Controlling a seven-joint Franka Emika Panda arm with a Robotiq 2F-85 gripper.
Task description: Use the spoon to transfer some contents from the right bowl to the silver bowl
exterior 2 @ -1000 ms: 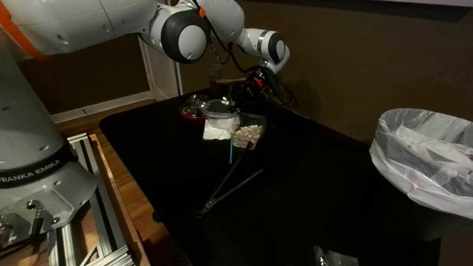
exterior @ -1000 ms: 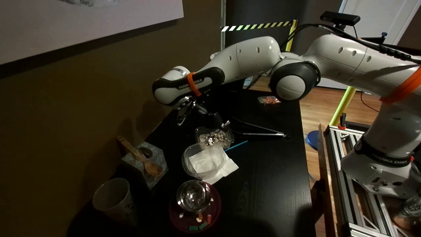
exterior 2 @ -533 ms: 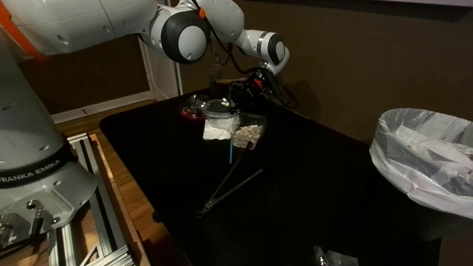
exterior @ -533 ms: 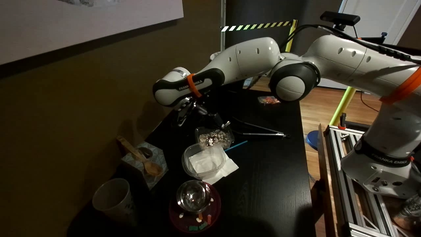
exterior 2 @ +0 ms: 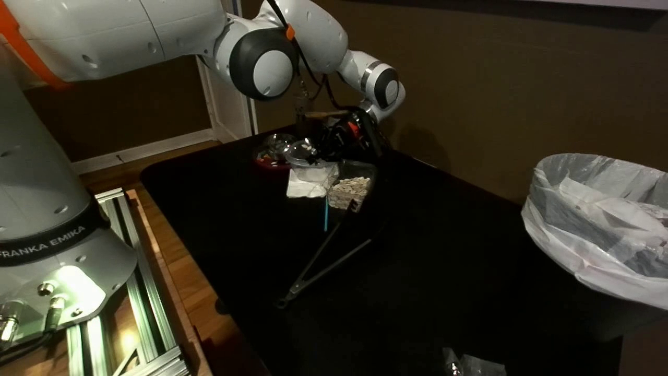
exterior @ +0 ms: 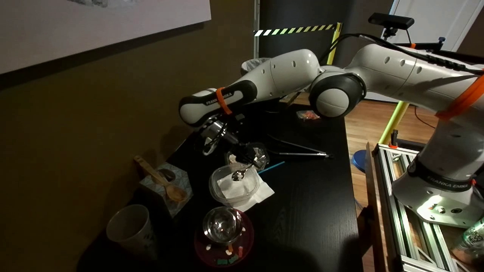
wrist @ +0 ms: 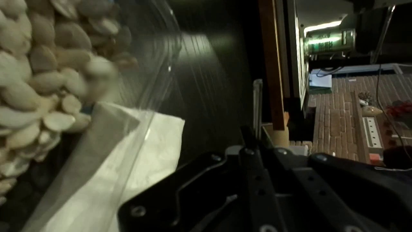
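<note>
My gripper (wrist: 259,138) is shut on the spoon, whose thin metal handle (wrist: 257,103) sticks out from the fingertips in the wrist view. The spoon's bowl (exterior: 239,175) carries pale pieces and appears above a clear container with a white napkin under it. The right bowl (exterior 2: 361,168), a clear box, holds flat beige contents (exterior 2: 348,189). In an exterior view the gripper partly hides it. These contents (wrist: 48,74) fill the wrist view's left side, where one blurred piece shows. The silver bowl (exterior: 223,225) sits at the near end, on a dark red plate.
The clear container (exterior: 215,189) stands between the right bowl and the silver bowl. Tongs (exterior 2: 313,274) and a blue stick (exterior 2: 326,214) lie close by. A wooden spoon (exterior: 176,192) rests on a patterned box beside a tall cup (exterior: 128,226). A lined bin (exterior 2: 584,235) stands beyond.
The arm has come lower and the wrist has turned. The spoon's bowl has shifted from the right bowl's edge to over the clear container. Light on the robot's base has grown brighter.
</note>
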